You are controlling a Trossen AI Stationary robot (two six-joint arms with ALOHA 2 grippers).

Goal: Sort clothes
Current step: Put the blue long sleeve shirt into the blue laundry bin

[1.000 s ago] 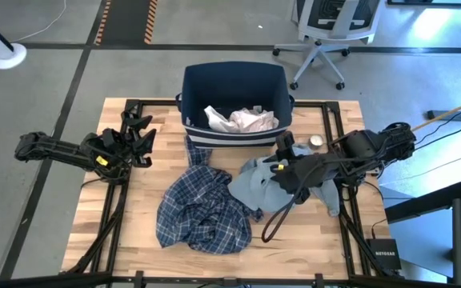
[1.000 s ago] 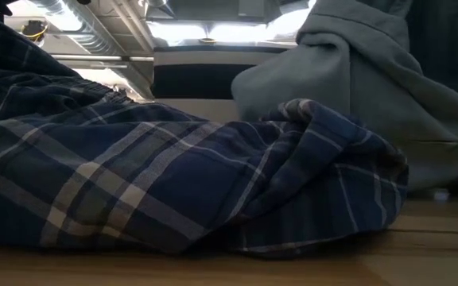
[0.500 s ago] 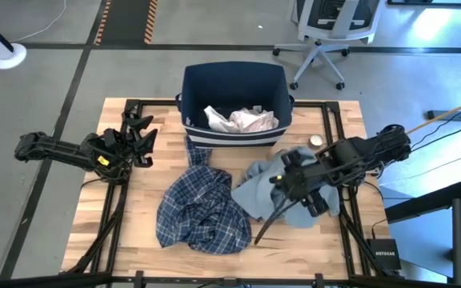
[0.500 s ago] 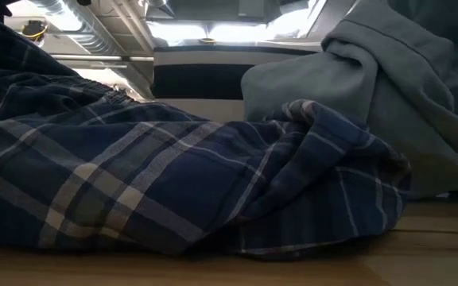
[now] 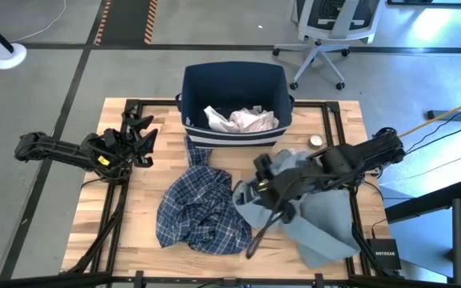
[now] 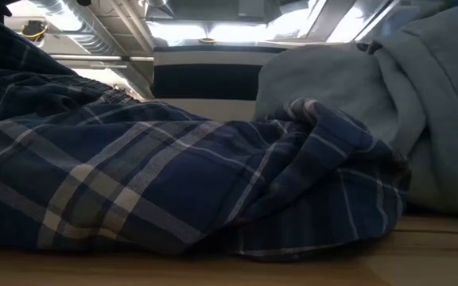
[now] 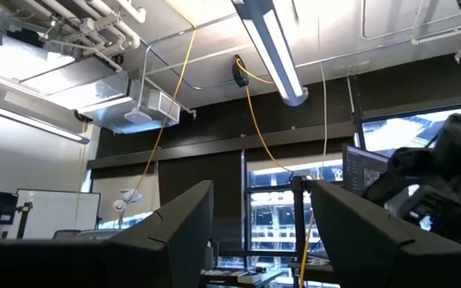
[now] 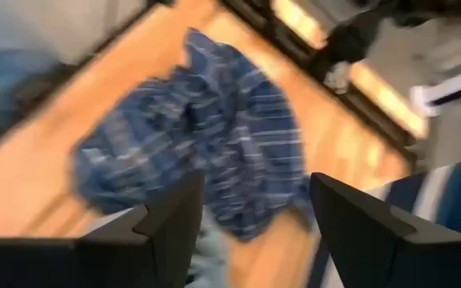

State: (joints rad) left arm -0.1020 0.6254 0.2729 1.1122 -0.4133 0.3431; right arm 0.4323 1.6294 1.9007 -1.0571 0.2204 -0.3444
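While I watch from the overhead camera, I read the table as a clock face, twelve at its far edge.

Step in hand: I judge I am mid-sort, moving the open, empty right gripper toward the plaid shirt.

Right gripper [image 5: 256, 186]: near centre, over the garment's edge beside the plaid shirt. In its own wrist view the fingers [image 8: 170, 220] stand parted with a wisp of pale cloth between them; they do not hold it.

Left gripper [image 5: 144, 134]: parked at nine o'clock, jaws spread wide, holding nothing.

Plaid shirt [image 5: 198, 208]: heaped at six to seven o'clock, touching the grey-blue garment.

Navy bin [image 5: 234, 82]: at twelve o'clock, with pale pink pieces [image 5: 242, 120] already inside.

Next move: I think I need a confirmed pinch on one garment only, lifted clear of the other before carrying it off.

Risk: the touching grey-blue garment could drag along.
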